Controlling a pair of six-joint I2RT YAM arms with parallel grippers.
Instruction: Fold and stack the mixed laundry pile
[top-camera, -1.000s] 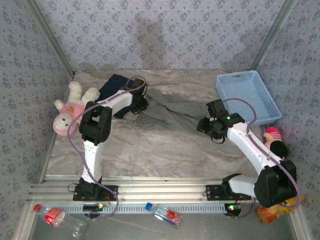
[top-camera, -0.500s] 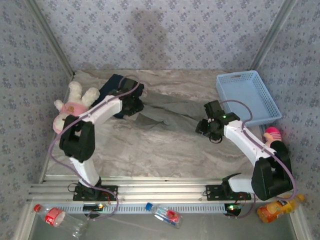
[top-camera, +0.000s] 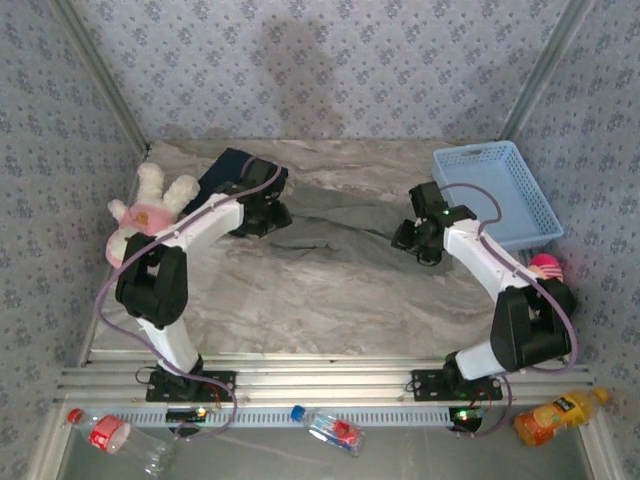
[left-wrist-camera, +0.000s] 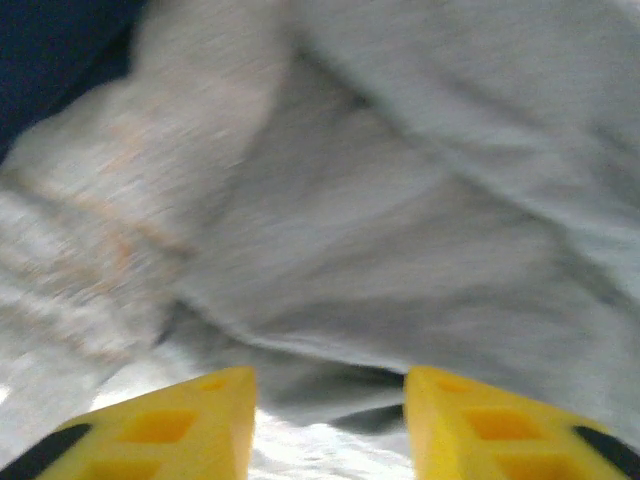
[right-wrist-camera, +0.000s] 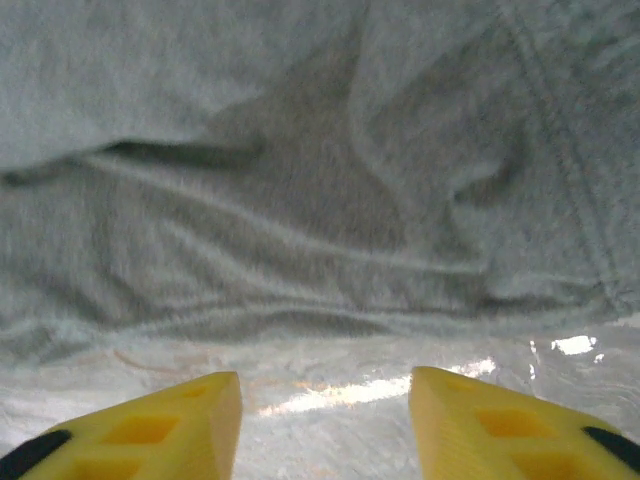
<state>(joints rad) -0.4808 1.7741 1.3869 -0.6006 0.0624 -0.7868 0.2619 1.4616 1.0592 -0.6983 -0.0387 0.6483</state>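
The olive-grey garment (top-camera: 345, 212) lies wrinkled across the upper middle of the frame, and the dark navy garment (top-camera: 222, 170) is folded at upper left. We see the left jaws and the right jaws spread, low over the grey cloth, pinching nothing. The crinkled pale worktop (top-camera: 300, 290) lies open toward the lower frame, and patterned walls (top-camera: 320, 70) enclose it.
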